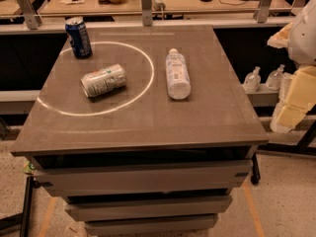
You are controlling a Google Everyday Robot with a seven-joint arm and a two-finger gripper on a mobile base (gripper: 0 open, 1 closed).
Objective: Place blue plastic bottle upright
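The blue plastic bottle (177,74) lies on its side on the grey table (148,117), right of centre. It is clear and ribbed, with its white cap pointing to the far edge and a pale label around its middle. My gripper (295,95) is part of the whitish arm at the right edge of the view. It is off the table's right side, well apart from the bottle and holding nothing that I can see.
A dark blue soda can (78,37) stands upright at the far left. A green-and-white can (103,80) lies on its side inside a white ring painted on the table. Two small pump bottles (253,79) stand on a low shelf to the right. A desk runs behind.
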